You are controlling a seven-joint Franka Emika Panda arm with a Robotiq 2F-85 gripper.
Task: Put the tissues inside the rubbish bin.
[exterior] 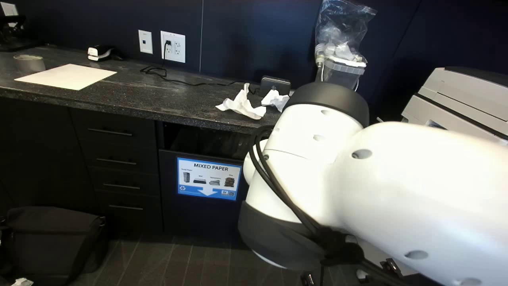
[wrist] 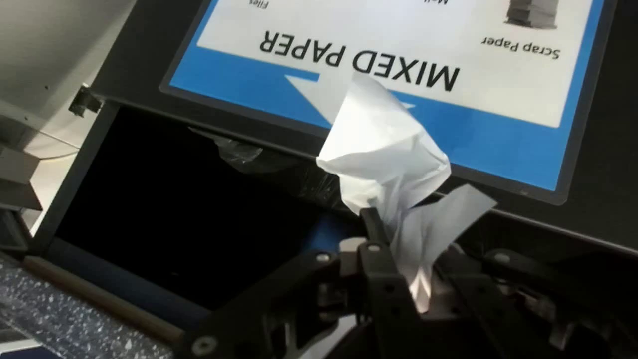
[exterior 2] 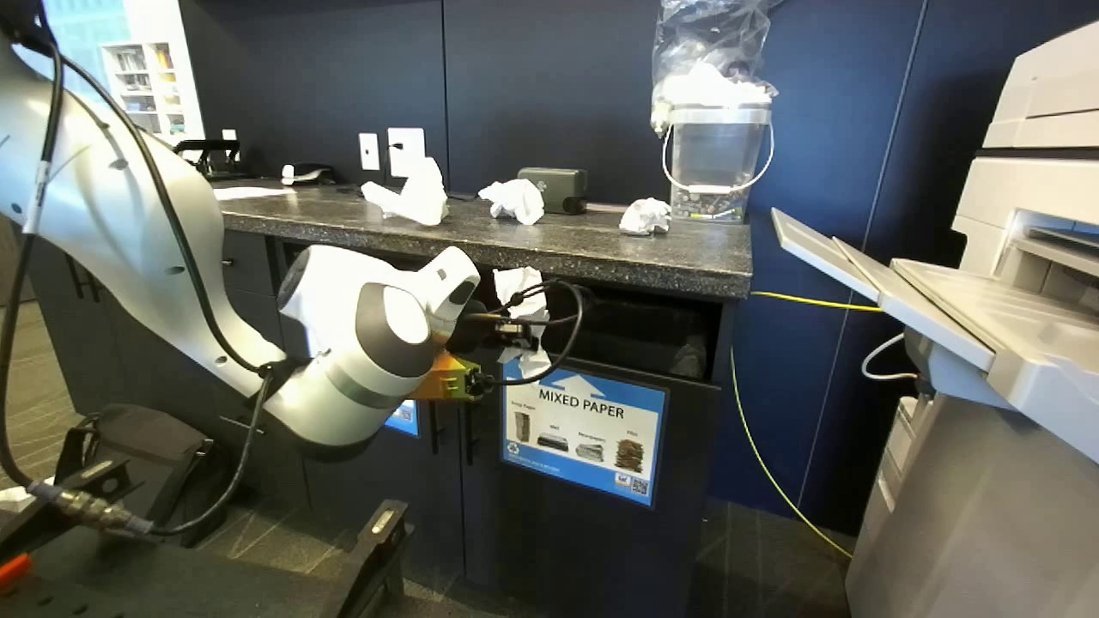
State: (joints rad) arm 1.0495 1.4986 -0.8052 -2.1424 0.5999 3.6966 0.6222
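Observation:
A crumpled white tissue (wrist: 386, 144) is pinched between the fingers of my gripper (wrist: 398, 224) in the wrist view. In an exterior view, this tissue (exterior 2: 525, 292) and the gripper (exterior 2: 513, 328) are at the open slot of the rubbish bin (exterior 2: 592, 536), a dark cabinet with a Mixed Paper sign. The bin's dark opening (wrist: 189, 214) lies beside the fingers in the wrist view. Three more tissues lie on the counter: a left one (exterior 2: 410, 199), a middle one (exterior 2: 515, 201) and a right one (exterior 2: 646, 216). The arm hides the gripper in an exterior view.
The dark stone counter (exterior 2: 601, 245) overhangs the bin slot. A clear bucket (exterior 2: 719, 154) with a plastic bag and a small dark box (exterior 2: 556, 189) stand on it. A grey printer (exterior 2: 1030, 283) stands to the right. A black bag (exterior: 51, 242) lies on the floor.

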